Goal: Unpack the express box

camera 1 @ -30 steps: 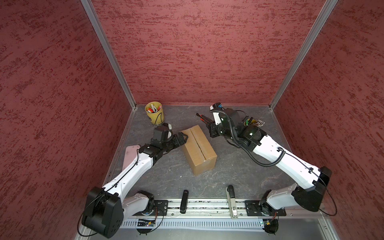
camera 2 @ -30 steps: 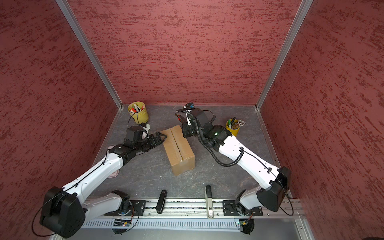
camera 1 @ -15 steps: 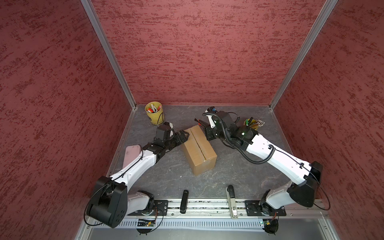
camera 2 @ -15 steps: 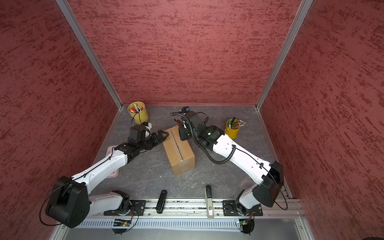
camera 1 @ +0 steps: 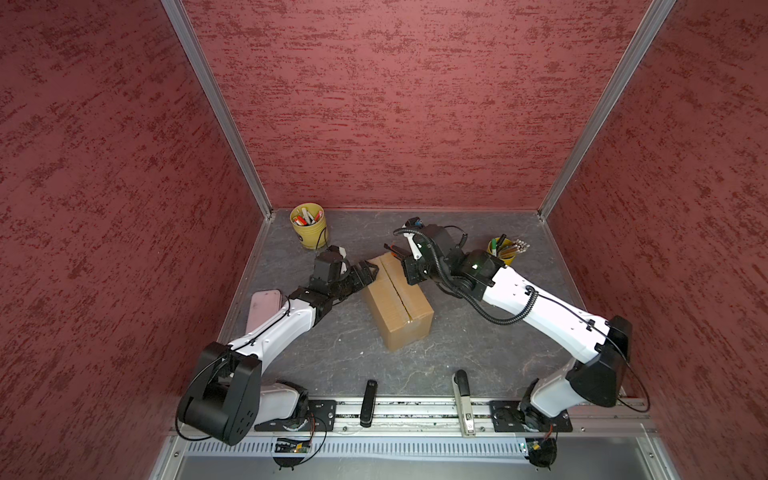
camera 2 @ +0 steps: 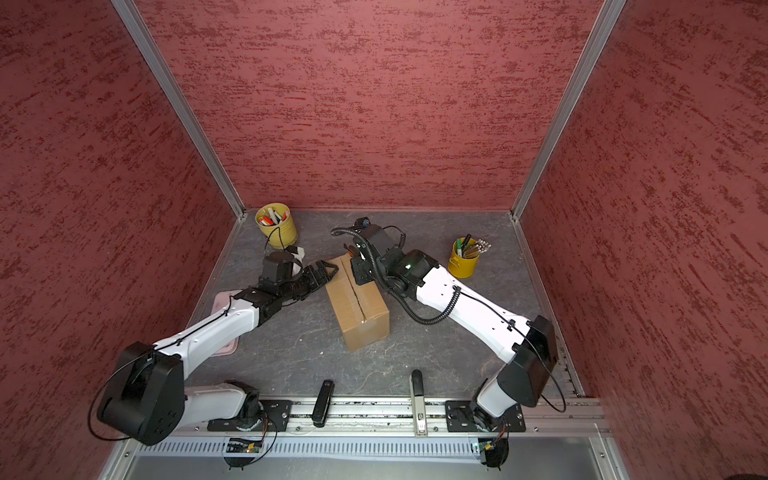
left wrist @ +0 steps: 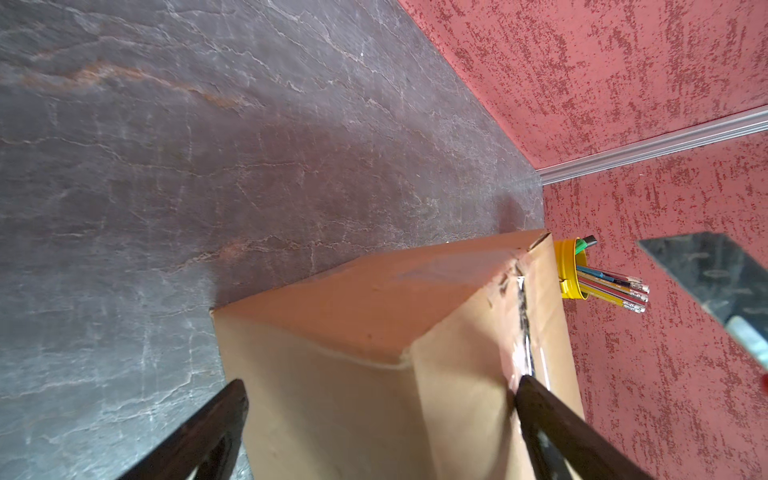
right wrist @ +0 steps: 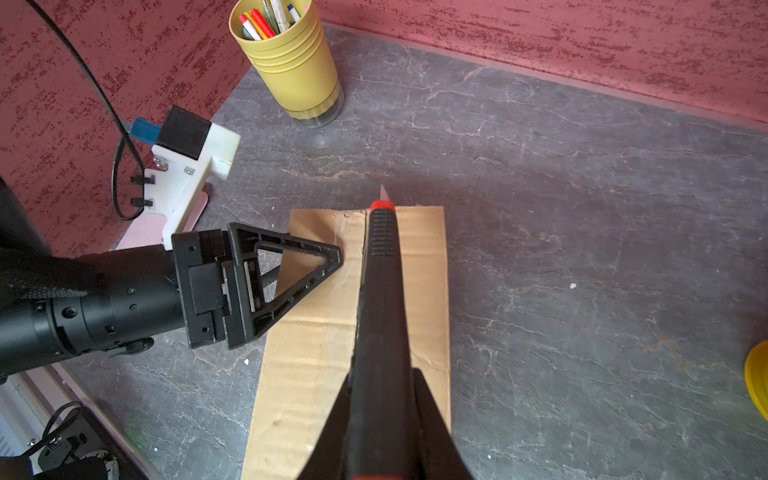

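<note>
Closing in, the right end effector (right wrist: 384,419) brought its gripped knife (right wrist: 380,291) over the seam (left wrist: 524,316) of the box (camera 1: 386,309) while the wide-open left end effector (left wrist: 382,388) straddled an edge, seemingly readying a cut.

Express box (camera 1: 397,305): plain brown cardboard, with glossy clear tape along the seam. Tabletop (camera 1: 478,345): dark grey slate look with pale veins and one rusty streak. Walls (camera 1: 395,104): dull red with darker red flecks in horizontal streaks. Corner cup (camera 1: 309,228): mustard yellow, banded. Other cup (camera 2: 462,264): brighter yellow. Knife (right wrist: 380,299): black handle, red-orange nose. Arms (camera 1: 557,320): white shells, black joints and black cables. Flat tray (camera 1: 262,305): pale pink. Frame rails (camera 1: 216,108): silver.
</note>
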You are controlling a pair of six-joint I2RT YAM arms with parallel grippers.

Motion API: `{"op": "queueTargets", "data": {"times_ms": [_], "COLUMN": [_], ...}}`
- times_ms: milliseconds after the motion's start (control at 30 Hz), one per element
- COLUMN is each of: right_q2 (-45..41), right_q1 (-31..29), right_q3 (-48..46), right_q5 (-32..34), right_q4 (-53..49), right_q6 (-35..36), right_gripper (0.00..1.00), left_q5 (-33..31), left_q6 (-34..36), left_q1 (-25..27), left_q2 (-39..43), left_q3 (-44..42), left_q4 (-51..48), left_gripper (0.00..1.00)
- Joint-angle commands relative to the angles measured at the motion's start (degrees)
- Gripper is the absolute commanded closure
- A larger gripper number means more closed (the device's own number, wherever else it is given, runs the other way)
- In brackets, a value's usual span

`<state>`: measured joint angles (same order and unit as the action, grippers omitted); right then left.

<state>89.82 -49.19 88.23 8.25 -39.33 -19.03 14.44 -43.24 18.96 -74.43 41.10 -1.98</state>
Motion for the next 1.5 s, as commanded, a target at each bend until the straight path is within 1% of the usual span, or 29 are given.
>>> {"op": "queueTargets", "data": {"times_ms": [0,567,1467], "right_q2": [0.57,3.95,5.06], "right_q1": [-0.54,-1.93,-2.63], "right_q3": [2.34,5.38,6.08], "right_q5": [1.07,0.27,2.62], "right_q4": [-0.21,-3.47,-6.1], "right_q6": [0.47,1.18,0.92], "right_gripper": [1.0,1.0,1.0], "left_q5": [-0.98,-0.28,0.51], "left_q6": [-0.25,-1.91,-2.15], "left_q1": [-0.42,-0.42,-0.59], "left_q2": [-1.01,-3.3,-3.9], "left_q3": [-1.26,-3.57,-4.15], "left_q4": [0.66,4.09,5.22], "left_gripper": [0.0,0.0,0.0]}}
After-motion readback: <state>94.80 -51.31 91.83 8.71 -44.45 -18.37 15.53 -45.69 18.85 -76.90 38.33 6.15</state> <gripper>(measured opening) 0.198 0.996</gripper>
